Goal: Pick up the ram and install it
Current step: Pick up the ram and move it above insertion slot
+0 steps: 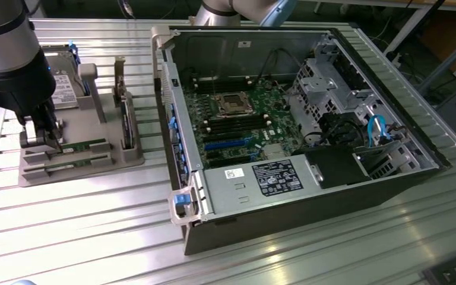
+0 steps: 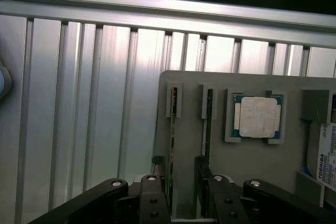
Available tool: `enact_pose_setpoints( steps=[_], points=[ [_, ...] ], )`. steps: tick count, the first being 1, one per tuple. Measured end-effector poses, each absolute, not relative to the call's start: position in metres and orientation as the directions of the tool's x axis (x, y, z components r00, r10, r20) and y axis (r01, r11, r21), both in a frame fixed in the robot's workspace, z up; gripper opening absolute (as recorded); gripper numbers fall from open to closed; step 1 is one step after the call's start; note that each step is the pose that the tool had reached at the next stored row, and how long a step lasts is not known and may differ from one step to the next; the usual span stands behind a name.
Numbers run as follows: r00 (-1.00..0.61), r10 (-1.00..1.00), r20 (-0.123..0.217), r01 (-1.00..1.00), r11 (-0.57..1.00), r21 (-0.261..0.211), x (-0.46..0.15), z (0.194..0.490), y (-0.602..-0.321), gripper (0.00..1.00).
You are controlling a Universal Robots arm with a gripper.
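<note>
At the tabletop's [image 1: 93,237] edge on the exterior view's left sits a grey tray [image 1: 133,157] of parts. My hand [image 2: 178,162] hangs low over the tray's end farthest from the open computer case [image 1: 307,178]. It is only partly open and has hold of nothing.

Two green sticks stand on edge in the tray's slots, side by side and parallel. The ram [image 2: 172,124] I am lined up on is the one farther from the square CPU chip [image 2: 257,116]. The other stick [image 2: 208,121] runs just beside it, between it and the chip.

In the wrist view the ram's thin edge passes between my two fingertips [image 2: 156,161], one pad to each flat face. So it lies straight under me, not off to a side. Whether the pads touch it I cannot tell; they look just apart from it.

Its long axis runs along the slot, from my end of the tray toward the case, square to the line on which my fingers close. My other fingertip sits in the narrow gap between the two sticks.

The dark memory slots [image 1: 232,126] lie well apart from here, inside the case, and the ram is in its tray, not yet lifted.
</note>
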State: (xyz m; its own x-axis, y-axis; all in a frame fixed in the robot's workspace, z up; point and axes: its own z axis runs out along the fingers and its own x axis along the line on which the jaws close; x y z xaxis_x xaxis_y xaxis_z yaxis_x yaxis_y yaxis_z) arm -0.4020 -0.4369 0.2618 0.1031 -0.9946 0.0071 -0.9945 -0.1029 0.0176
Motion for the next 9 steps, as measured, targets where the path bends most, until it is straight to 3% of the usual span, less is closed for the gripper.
enact_pose_setpoints(
  steps=[9],
  points=[
    [0.103, -0.995, 0.007, -0.995, -0.103, 0.018, -0.402, 0.242, -0.437, 0.36]
  ],
)
